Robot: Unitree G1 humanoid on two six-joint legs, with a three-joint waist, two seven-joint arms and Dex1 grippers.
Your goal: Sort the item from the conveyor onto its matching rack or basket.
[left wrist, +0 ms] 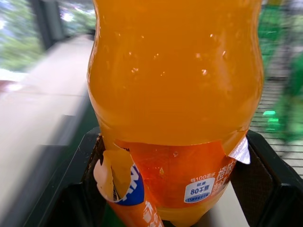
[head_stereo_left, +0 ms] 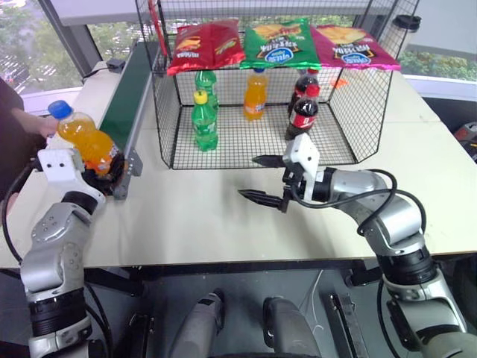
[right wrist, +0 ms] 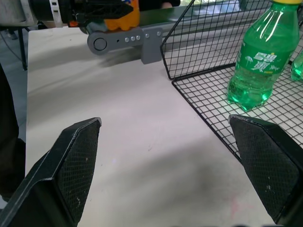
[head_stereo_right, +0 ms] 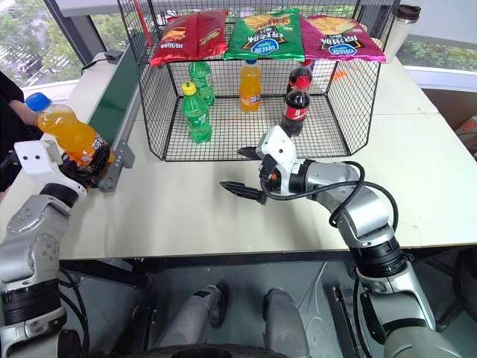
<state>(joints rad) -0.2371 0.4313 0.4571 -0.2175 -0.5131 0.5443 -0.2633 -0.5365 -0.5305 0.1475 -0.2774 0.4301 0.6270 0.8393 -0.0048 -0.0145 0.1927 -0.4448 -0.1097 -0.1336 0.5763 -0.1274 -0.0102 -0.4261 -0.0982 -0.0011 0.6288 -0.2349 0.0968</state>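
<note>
Table (head_stereo_left: 223,216): pale worktop carrying everything.
Cage (head_stereo_left: 343,119): black wire-mesh cage at the far edge, crisp bags (head_stereo_left: 279,43) on top; green bottles (head_stereo_left: 204,119), another orange one and cola bottles (head_stereo_left: 304,112) stand inside.
Conveyor (head_stereo_left: 130,89): dark green belt along the left edge, its rounded end near the left gripper.
Orange soda bottle (head_stereo_left: 83,136): by the conveyor's near end, tilted, blue cap up.
Left gripper (head_stereo_left: 100,173): clamped on the bottle's lower body.
Right gripper (head_stereo_left: 267,179): spread wide, empty, above the table before the cage.
Handling: probably full, heavy, smooth; the torn label may slip, so the low grip seems sound.
</note>
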